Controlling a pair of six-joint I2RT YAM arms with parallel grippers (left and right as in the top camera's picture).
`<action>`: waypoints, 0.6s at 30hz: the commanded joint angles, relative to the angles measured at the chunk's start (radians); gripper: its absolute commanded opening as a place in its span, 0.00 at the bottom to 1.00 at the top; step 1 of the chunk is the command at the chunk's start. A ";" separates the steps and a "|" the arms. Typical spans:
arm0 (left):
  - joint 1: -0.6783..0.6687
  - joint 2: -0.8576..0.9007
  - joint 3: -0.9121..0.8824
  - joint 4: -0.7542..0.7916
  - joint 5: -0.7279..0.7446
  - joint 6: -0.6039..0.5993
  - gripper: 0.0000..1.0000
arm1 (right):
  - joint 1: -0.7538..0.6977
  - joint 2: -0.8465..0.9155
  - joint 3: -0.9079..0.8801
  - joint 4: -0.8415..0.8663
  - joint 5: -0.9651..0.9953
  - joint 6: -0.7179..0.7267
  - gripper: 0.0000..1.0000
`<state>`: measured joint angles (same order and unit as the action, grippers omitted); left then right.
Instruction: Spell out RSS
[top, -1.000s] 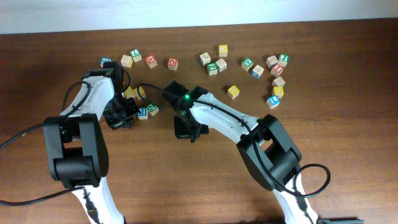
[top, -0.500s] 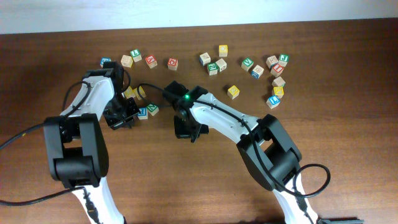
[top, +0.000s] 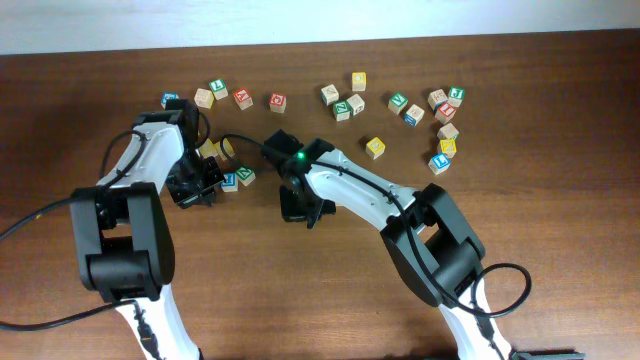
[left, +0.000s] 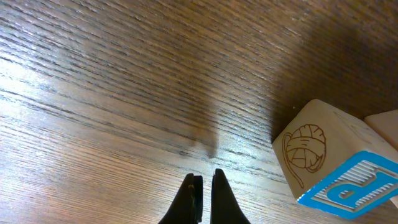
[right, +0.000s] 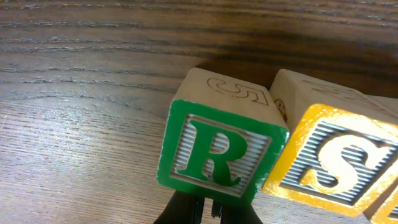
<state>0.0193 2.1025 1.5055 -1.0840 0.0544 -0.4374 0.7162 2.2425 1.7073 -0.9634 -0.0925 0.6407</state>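
Note:
In the right wrist view the R cube (right: 221, 152), white face with a green border and green R, stands on the wooden table right in front of my right gripper (right: 205, 210). The gripper's fingers are shut and their tips lie at the cube's base. A yellow S cube (right: 329, 163) stands against its right side. The edge of another yellow cube (right: 387, 213) shows at the far right. In the overhead view these cubes are hidden under my right gripper (top: 300, 208). My left gripper (left: 204, 199) is shut and empty, low over bare table (top: 195, 187).
A blue-faced cube (left: 336, 163) with a yarn drawing lies just right of the left gripper, and it shows overhead (top: 229, 180) beside a green-faced cube (top: 245, 175). Several loose cubes are scattered along the back (top: 342, 102), including a yellow one (top: 375, 147).

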 joint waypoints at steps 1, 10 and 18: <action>0.001 0.013 0.014 0.001 -0.010 0.002 0.01 | -0.004 0.037 -0.008 0.010 0.046 -0.034 0.04; 0.001 0.013 0.014 0.001 -0.010 0.003 0.00 | -0.004 0.033 0.014 -0.036 0.052 -0.034 0.04; -0.003 0.013 0.014 0.009 0.121 0.148 0.00 | -0.023 0.004 0.236 -0.265 0.049 -0.034 0.04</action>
<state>0.0193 2.1025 1.5055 -1.0763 0.1036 -0.3771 0.7143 2.2623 1.8511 -1.1843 -0.0635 0.6121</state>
